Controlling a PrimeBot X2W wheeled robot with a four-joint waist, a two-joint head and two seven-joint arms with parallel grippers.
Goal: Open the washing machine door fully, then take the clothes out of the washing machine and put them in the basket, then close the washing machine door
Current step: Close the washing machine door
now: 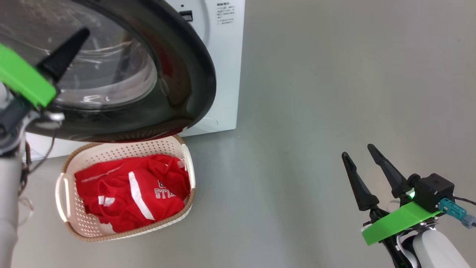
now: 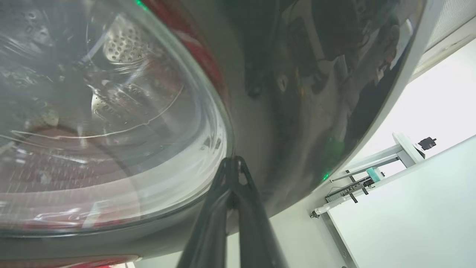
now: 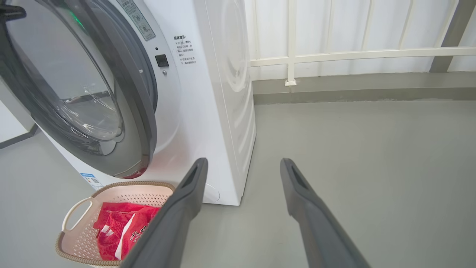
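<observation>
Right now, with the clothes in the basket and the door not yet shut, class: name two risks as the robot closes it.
1. The shut left hand is at the washing machine door with thin tips by its curved glass; they could slip, leaving it unlatched.
2. The door's lower rim hangs just over the basket; the swing might catch it or the clothes.

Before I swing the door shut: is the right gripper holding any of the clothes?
No: the right gripper is open and empty, and the clothes lie in the basket.

Clothes (image 1: 134, 190) in basket (image 1: 122, 150) on floor (image 1: 334, 93), under door (image 1: 195, 74), in frt of wash. machine (image 1: 227, 56).
</observation>
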